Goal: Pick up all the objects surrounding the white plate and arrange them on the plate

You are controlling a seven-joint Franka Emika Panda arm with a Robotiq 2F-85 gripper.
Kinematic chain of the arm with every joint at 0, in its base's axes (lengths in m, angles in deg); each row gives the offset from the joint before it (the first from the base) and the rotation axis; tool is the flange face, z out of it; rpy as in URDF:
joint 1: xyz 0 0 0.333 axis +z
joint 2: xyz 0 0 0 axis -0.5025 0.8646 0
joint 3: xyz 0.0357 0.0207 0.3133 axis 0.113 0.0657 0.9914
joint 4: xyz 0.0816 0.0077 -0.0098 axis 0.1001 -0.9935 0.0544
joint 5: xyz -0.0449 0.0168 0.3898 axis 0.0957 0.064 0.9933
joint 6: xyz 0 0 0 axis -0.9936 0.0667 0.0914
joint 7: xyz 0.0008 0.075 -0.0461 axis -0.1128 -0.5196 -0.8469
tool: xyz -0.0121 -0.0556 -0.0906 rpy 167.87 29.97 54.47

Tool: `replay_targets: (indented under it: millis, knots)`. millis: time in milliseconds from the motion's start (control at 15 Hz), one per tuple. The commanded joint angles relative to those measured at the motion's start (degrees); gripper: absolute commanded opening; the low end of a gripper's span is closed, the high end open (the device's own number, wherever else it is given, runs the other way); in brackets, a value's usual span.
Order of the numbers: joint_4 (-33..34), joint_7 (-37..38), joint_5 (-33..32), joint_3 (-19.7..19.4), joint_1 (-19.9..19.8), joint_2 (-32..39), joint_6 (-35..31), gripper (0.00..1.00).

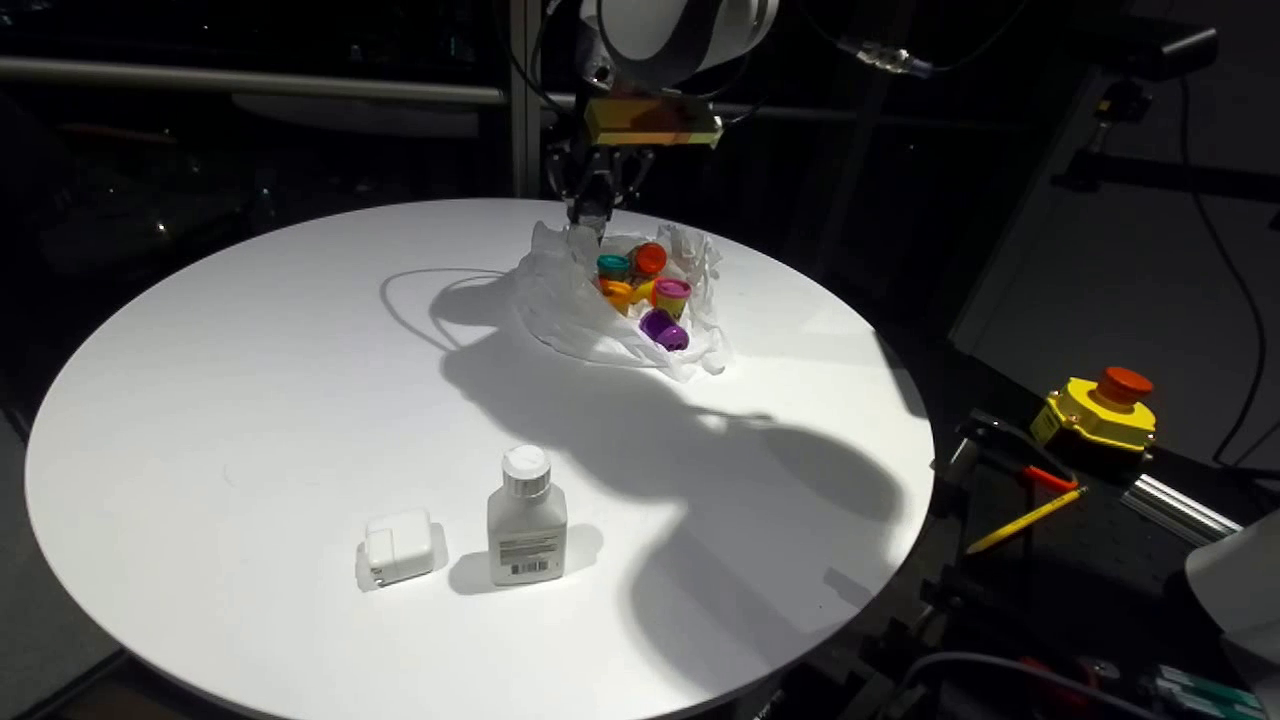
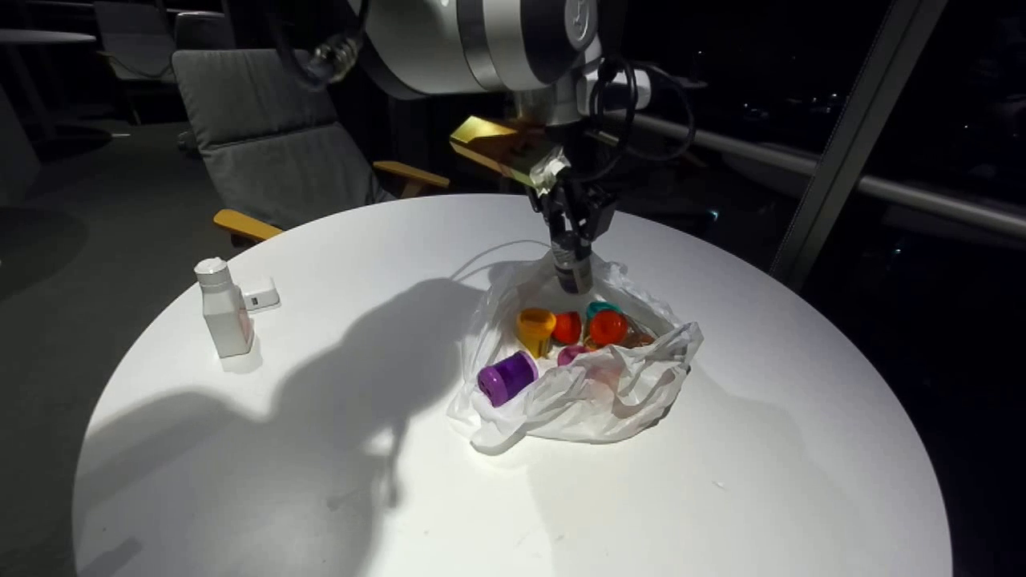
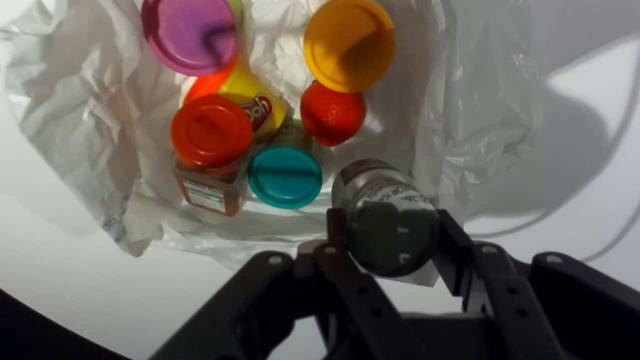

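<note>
No plate shows; a crumpled white plastic bag [image 2: 593,413] lies on the round white table [image 2: 721,497]. On it are an orange tub [image 3: 349,45], a pink-lidded tub [image 3: 190,35], a teal-lidded tub [image 3: 285,177], a red-lidded clear container [image 3: 212,131], a red strawberry-like object [image 3: 333,114] and a yellow Play-Doh tub [image 3: 250,100]. A purple tub [image 2: 508,378] lies on its side near the bag's edge. My gripper [image 3: 391,230] is shut on a dark-lidded jar [image 3: 372,182], at the bag's edge. In an exterior view the jar [image 2: 574,274] hangs tilted; contact below cannot be told.
A white bottle [image 1: 527,525] stands upright on the table, with a white charger [image 1: 398,546] beside it. A chair [image 2: 256,136] stands behind the table. A yellow emergency-stop box [image 1: 1098,412] and a pencil [image 1: 1027,520] sit off the table.
</note>
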Motion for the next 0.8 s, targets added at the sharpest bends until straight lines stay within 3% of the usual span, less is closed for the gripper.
replay_targets:
  millis: [0, 267, 333, 400, 667, 733]
  knots:
    - [7.6, -4.4, 3.6, 0.7, -0.2, 5.7, 2.2, 0.2]
    - [10.9, -6.0, 4.3, 0.3, 0.7, 8.5, 5.6, 0.2]
    - [11.2, -6.0, 4.0, 0.0, 1.0, 8.4, 6.7, 0.7]
    - [10.9, -5.5, 3.5, -0.5, 1.6, 7.7, 7.7, 0.71]
    - [6.7, -1.4, 0.6, -4.3, 6.0, 0.5, 7.2, 0.98]
    - [5.3, -0.4, 0.0, -4.9, 7.4, -2.2, 7.5, 1.0]
